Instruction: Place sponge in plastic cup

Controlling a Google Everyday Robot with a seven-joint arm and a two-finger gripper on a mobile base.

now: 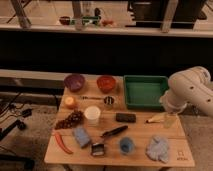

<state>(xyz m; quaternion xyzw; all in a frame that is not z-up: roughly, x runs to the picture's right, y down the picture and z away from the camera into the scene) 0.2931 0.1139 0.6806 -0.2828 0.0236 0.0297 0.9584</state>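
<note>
A blue-grey sponge (81,136) lies flat near the front left of the wooden table (140,131). A white plastic cup (92,114) stands upright just behind and to the right of it. A smaller blue cup (126,145) stands at the front middle. My white arm (190,90) reaches in from the right. The gripper (169,119) hangs at the table's right side, in front of the green tray, far from the sponge and both cups. It holds nothing that I can see.
A green tray (145,91) sits at the back right, with a purple bowl (74,82) and a red bowl (106,82) at the back. A dark block (126,117), brush (114,132), grapes (71,119), chilli (62,142), blue cloth (158,149) and a yellow item (155,119) are spread around.
</note>
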